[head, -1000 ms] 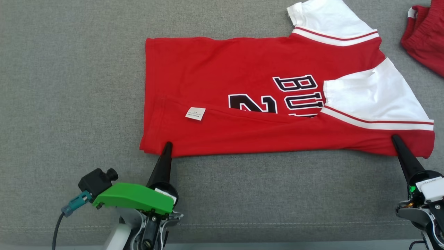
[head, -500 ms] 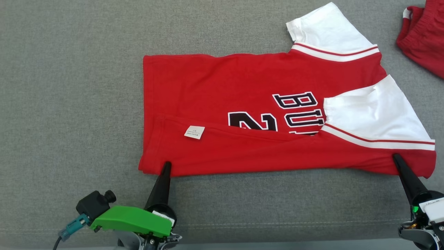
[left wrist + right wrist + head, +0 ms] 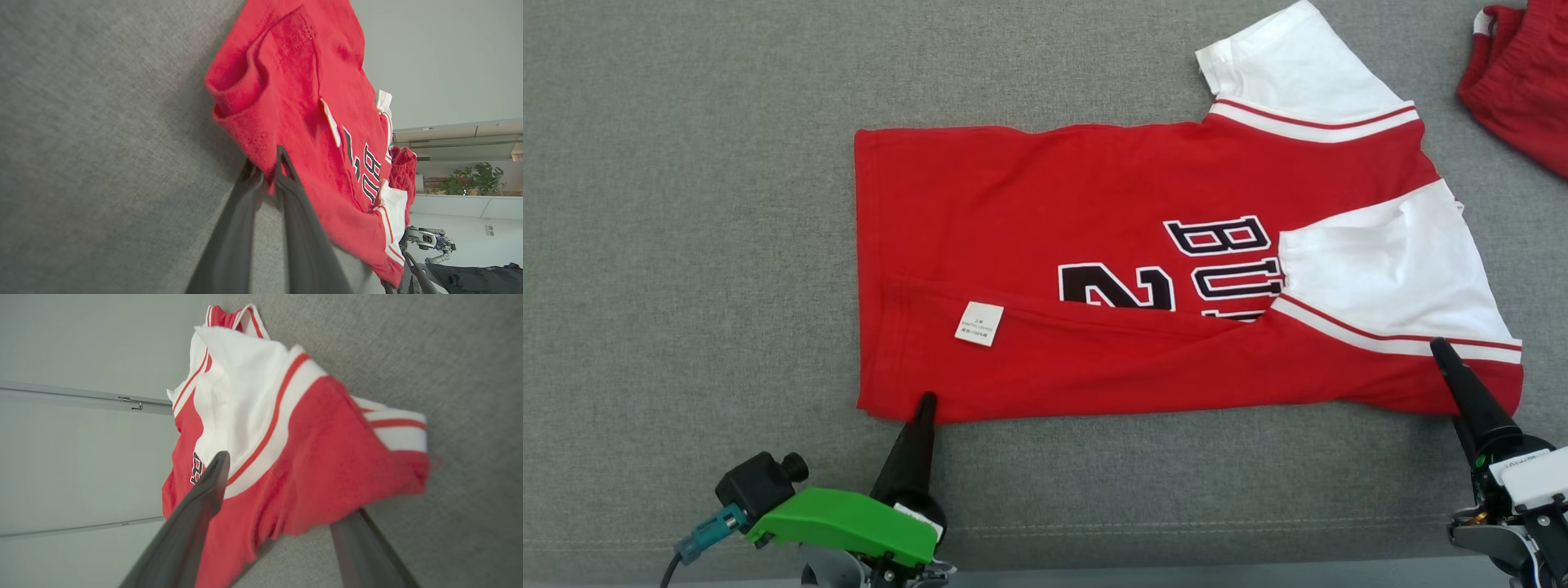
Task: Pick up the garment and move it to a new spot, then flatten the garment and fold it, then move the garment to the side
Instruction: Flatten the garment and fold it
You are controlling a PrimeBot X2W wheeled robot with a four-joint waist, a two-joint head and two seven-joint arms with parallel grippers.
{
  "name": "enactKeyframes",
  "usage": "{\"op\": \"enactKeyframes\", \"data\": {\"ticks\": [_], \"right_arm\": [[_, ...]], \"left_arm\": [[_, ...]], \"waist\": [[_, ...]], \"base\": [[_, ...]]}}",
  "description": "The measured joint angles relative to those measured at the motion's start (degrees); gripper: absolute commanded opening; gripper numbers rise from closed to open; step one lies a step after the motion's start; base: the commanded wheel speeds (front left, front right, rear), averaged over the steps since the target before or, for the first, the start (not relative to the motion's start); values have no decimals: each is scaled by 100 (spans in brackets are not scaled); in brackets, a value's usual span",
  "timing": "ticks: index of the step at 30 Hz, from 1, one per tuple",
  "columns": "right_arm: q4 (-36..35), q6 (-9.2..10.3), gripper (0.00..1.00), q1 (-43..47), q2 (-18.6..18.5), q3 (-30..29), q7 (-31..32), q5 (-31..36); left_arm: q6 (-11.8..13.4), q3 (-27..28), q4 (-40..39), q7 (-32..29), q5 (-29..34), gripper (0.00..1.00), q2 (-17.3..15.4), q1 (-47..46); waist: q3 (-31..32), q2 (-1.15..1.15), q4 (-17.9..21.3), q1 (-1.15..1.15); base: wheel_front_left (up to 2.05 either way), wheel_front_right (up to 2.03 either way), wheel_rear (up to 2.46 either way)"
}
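Note:
The garment (image 3: pixel 1094 204) is a red jersey with white sleeves and black lettering, lying flat on the grey cloth surface with its near long edge folded over. My left gripper (image 3: pixel 925 400) is shut on the garment's near left hem corner; the left wrist view shows that gripper (image 3: pixel 267 171) pinching the red cloth of the garment (image 3: pixel 310 81). My right gripper (image 3: pixel 1445 367) stands open at the near right shoulder. In the right wrist view the gripper (image 3: pixel 286 486) has its jaws wide apart, and the garment (image 3: pixel 327 457) lies loose between them, one fingertip (image 3: pixel 220 461) above it.
A second red garment (image 3: pixel 1519 82) lies bunched at the far right corner. The grey surface's (image 3: pixel 686 245) front seam runs beneath both arms. Bare grey cloth lies to the left and in front of the jersey.
My right gripper has opened and let go of the shoulder edge, which has slackened and drawn inward. The left gripper keeps its hold and has shifted slightly right. The jersey was drawn toward me early on.

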State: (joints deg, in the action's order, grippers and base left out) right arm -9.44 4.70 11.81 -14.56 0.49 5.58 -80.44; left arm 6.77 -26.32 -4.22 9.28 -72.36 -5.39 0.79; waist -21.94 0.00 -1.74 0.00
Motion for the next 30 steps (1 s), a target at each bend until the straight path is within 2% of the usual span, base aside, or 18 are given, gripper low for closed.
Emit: {"op": "enactKeyframes", "data": {"ticks": [11,18,20,25,30], "right_arm": [[-134,4,100,88,-31,219,43,130],[-389,-3,100,500,-437,727,360,617],[-580,-25,100,501,-712,823,415,971],[-982,-15,100,148,-1071,671,350,1557],[-1167,55,100,-644,-1461,355,298,2064]], "left_arm": [[36,0,68,-48,-7,100,47,31],[36,88,-21,-42,-8,100,22,124],[36,74,-109,-48,32,100,-151,203],[37,-65,-522,-177,798,100,-788,99],[35,-224,-857,-554,1396,100,-1389,-636]], "waist": [[79,0,11,0],[115,0,26,0],[135,0,49,0],[137,0,88,0],[1,0,92,0]], "base": [[0,0,0],[0,0,0],[0,0,0],[0,0,0],[0,0,0]]}}
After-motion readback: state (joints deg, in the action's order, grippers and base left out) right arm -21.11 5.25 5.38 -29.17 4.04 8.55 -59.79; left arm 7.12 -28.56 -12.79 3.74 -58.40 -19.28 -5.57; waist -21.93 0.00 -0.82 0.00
